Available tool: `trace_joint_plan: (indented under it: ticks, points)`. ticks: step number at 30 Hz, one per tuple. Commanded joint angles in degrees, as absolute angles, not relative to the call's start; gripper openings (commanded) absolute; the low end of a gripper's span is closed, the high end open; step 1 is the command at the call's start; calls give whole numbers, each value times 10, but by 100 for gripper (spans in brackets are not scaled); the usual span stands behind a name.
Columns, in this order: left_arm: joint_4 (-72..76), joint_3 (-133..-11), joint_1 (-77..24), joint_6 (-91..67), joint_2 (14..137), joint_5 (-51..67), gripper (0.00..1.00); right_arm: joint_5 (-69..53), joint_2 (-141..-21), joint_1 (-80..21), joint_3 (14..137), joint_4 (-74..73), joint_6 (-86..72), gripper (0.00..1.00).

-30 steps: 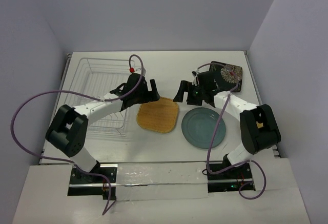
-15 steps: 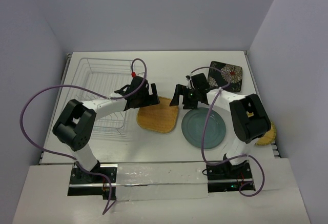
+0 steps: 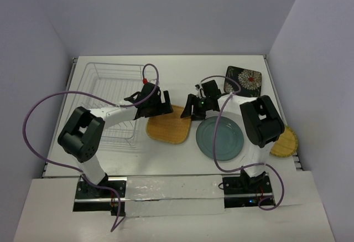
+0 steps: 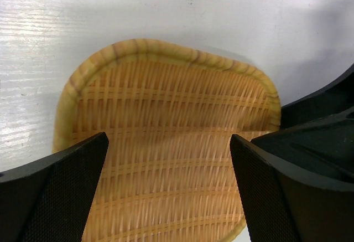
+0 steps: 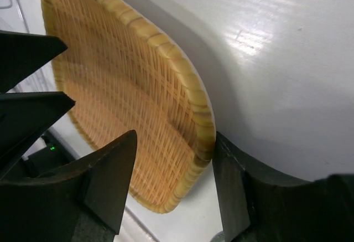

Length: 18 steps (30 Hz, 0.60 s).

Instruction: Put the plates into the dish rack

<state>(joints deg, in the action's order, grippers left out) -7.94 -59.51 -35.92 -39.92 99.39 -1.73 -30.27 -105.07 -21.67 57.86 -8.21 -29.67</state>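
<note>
Left gripper (image 4: 167, 142): jaws spread wide, hanging low over the woven plate (image 3: 168, 127), holding nothing
Right gripper (image 5: 176, 142): jaws part-way in, straddling the woven plate's rim on the side away from the left gripper; rim right up against one finger (image 5: 235, 192), cannot tell if it is pinched
Woven plate: lies between the two grippers
Teal plate (image 3: 219, 138): just beside the right gripper, towards its arm's base
Black flowered plate (image 3: 247, 80): beyond the right gripper, apart from it
Small yellow plate (image 3: 286, 142): well off to the right gripper's outer side
Dish rack (image 3: 105, 84): on the left gripper's outer side
</note>
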Motion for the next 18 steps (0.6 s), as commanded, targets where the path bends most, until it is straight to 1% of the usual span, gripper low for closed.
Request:
trace_joint_plan:
  ticks: [1,2,7,13,14,17,18]
  points:
    - [-55,-600,-366,-401,991,-6,99,-324,-1075,-217,591,-84,-313,59]
    - [-54,-600,-368,-401,991,-7,99,-322,-1078,-217,590,-83,-315,57]
    - [-54,-602,-371,-398,992,-6,99,-323,-1086,-207,580,-71,-324,38]
    - [-50,-606,-373,-397,988,-4,99,-344,-1081,-200,560,-39,-330,22]
    - [-49,-607,-374,-396,986,-4,99,-353,-1081,-197,555,-27,-334,18]
    - [-47,-611,-375,-391,980,-5,99,-386,-1079,-191,534,26,-351,1]
    - [-50,-617,-375,-389,972,-4,99,-407,-1071,-187,525,56,-355,0]
